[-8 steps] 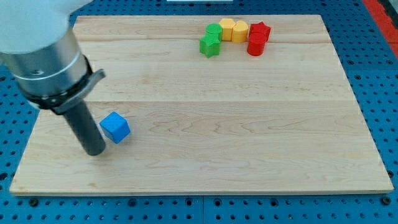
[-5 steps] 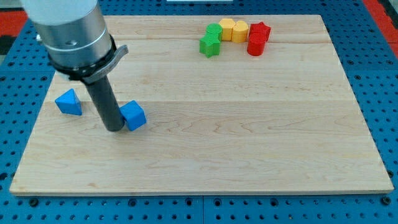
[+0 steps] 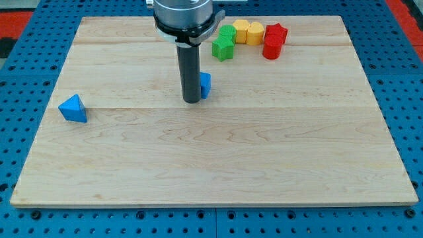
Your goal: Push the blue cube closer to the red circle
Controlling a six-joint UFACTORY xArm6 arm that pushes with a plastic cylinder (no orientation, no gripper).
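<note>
Now: tip (image 3: 192, 100) touching blue cube (image 3: 205, 84).

Bright, even, diffuse light across the whole wooden board (image 3: 218, 165); no glare on the grain. Soft, short shadows only: a faint dark patch at the base of my tip (image 3: 192, 101), a thin one under the blue triangular block (image 3: 73, 108). Sharp focus on the board and on the cluster of green, yellow and red blocks at the view's top. Slight softness on the metal collar (image 3: 184, 14), cropped by the view's top edge. Board edges straight, no visible bending. Colours saturated.
</note>
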